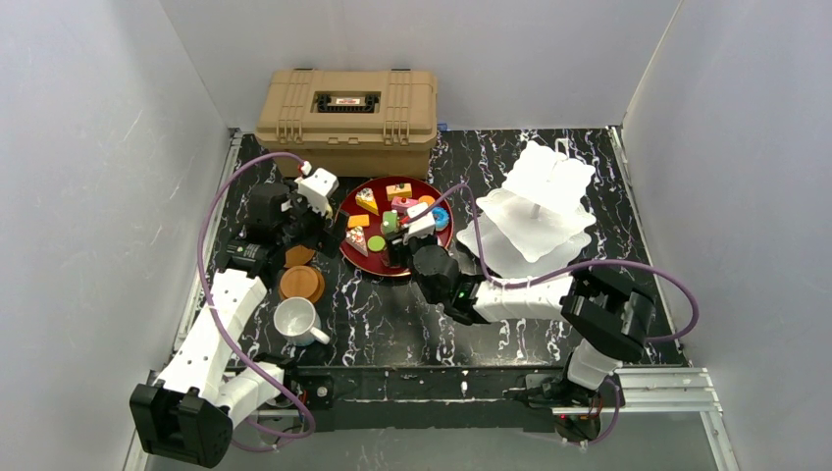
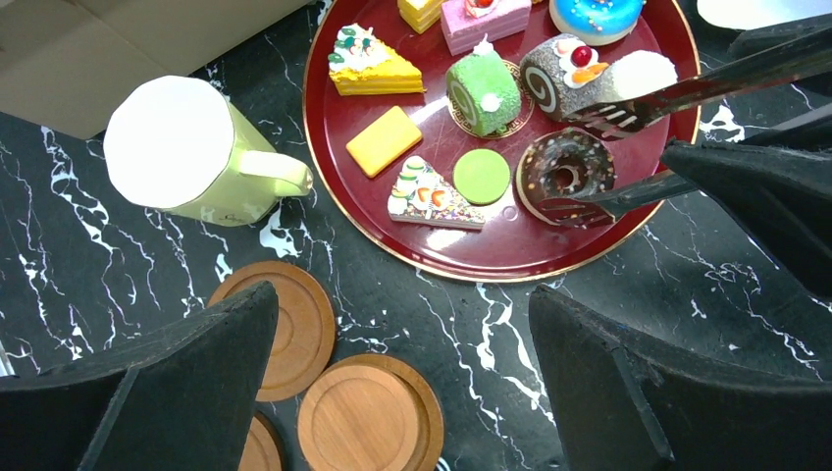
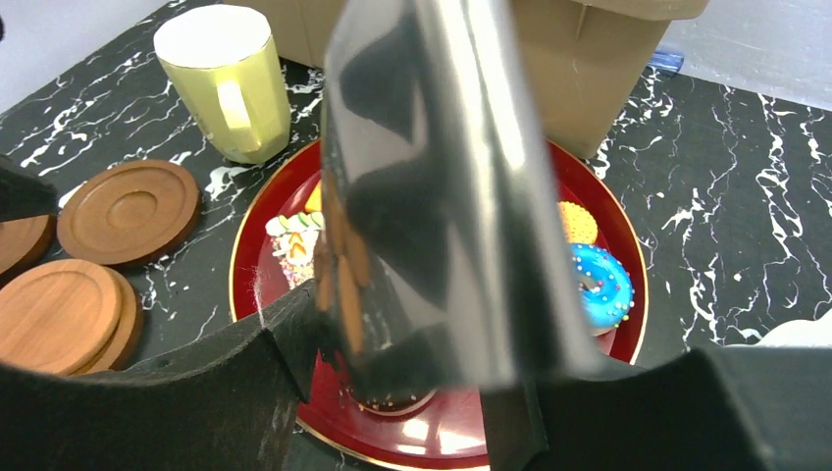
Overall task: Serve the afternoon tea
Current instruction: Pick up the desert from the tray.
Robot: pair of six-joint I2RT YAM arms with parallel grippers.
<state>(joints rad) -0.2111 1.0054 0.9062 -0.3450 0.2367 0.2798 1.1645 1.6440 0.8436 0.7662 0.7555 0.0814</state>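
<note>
Toy cakes and doughnuts lie on the dark-red tray. My right gripper holds metal tongs, whose two tips straddle a chocolate doughnut, also just visible under the tongs in the right wrist view. My left gripper is open and empty above the brown saucers, left of the tray. The pale-yellow mug stands by the tray's left rim. The white mug stands near the front left. The white tiered stand is at the right, empty.
A tan plastic case stands at the back behind the tray. A blue doughnut lies at the tray's right side. White walls close in the black marbled table on three sides.
</note>
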